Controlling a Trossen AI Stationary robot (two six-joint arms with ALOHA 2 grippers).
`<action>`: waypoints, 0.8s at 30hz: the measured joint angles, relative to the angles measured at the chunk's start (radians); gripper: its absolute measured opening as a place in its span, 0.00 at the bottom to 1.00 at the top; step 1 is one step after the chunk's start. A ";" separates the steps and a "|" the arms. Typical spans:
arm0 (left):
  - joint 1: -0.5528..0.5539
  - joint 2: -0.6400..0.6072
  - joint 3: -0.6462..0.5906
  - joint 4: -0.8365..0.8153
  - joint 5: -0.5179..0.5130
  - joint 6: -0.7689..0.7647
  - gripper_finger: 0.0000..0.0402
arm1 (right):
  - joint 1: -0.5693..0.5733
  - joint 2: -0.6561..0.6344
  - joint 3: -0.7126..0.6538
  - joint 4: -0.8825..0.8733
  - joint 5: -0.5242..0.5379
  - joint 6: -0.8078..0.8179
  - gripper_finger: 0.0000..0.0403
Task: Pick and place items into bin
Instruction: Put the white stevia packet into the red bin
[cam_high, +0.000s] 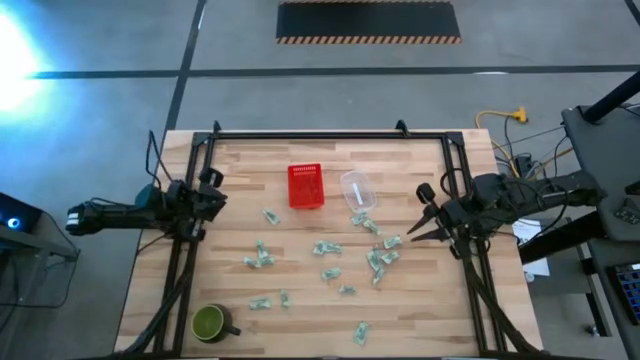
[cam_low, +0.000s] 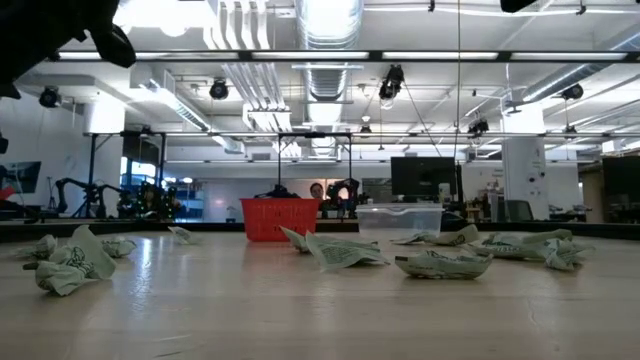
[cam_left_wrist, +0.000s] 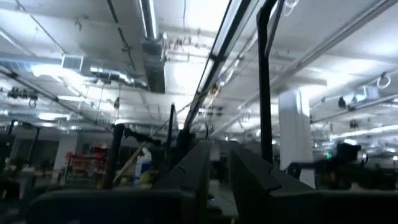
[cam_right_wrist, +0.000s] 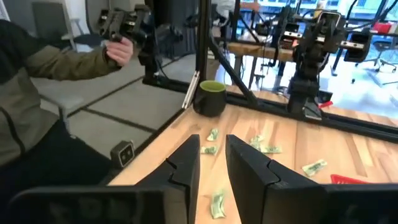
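a: what are you picking up here?

b: the items (cam_high: 326, 247), small crumpled green-and-white wrapper pieces strewn over the middle of the wooden table (cam_high: 240, 190), from beside the clear plastic tub (cam_high: 357, 189) down toward the near edge. the red basket (cam_high: 305, 186) stands at the far middle, just left of that tub. none of the pieces is in it that you can see.

a: how will they handle?

b: my guess is very light, soft and springy. they'll crush under the fingers rather than resist, and a bump may skid one across the smooth wood. nothing fragile about them. pinch across the puffed-up middle of a crumple, coming straight down, so you catch bulk and not a thin corner.

a: do they point any one way?

b: no. each lies at its own angle. the low view shows several pieces (cam_low: 443, 264) as flattish wads, longer than tall, with their length along the table top. set your jaws across the short side of whichever you choose.

a: and the grippers?

b: your left gripper (cam_high: 212, 192) hangs at the table's left edge, raised, holding nothing; its wrist view shows its fingers (cam_left_wrist: 189, 171) with only a slim gap. your right gripper (cam_high: 424, 213) sits at the right edge near the closest cluster, its fingers (cam_right_wrist: 186, 163) likewise narrow and empty. you'd have to open wider before coming down on a wad. mind the green mug (cam_high: 209, 322) at the near left corner; it's not one of yours.
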 joint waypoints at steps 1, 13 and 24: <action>0.000 0.009 0.000 -0.013 0.001 0.029 0.10 | 0.000 0.002 0.009 -0.023 0.000 0.000 0.17; 0.000 0.255 0.166 -0.327 0.004 0.298 0.10 | 0.000 0.046 0.013 -0.342 0.186 0.088 0.17; 0.000 0.458 0.446 -0.758 -0.018 0.371 0.10 | 0.000 0.069 0.003 -0.340 0.195 0.117 0.17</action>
